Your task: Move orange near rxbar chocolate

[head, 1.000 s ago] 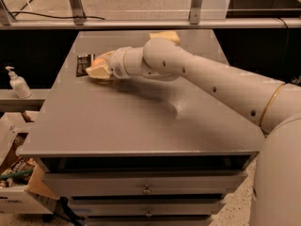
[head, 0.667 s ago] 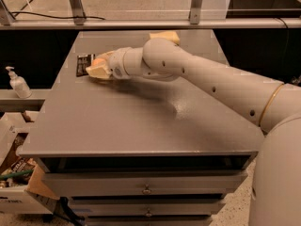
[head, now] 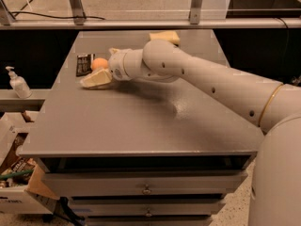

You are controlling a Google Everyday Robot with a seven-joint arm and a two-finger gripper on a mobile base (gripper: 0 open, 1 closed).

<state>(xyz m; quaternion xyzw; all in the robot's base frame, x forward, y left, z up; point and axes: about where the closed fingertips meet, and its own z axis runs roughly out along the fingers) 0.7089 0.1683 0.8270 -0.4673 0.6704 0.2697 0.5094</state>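
Note:
The orange (head: 98, 62) rests on the grey table (head: 141, 121) at its far left, right beside the rxbar chocolate (head: 84, 64), a flat black wrapper just to its left. My gripper (head: 99, 68) is at the orange, open, with one pale finger (head: 96, 78) in front of the fruit and the other behind it. The fruit sits between the fingers and looks free of them. The white arm reaches in from the right across the table.
A pale yellow sponge (head: 165, 36) lies at the table's far edge behind the arm. A soap dispenser bottle (head: 17, 83) stands on a ledge to the left. Boxes of clutter sit on the floor at lower left. Metal frame posts rise behind the table.
The gripper's fingers have spread and the orange, earlier covered by the gripper, now shows beside the black wrapper. The arm has hardly shifted.

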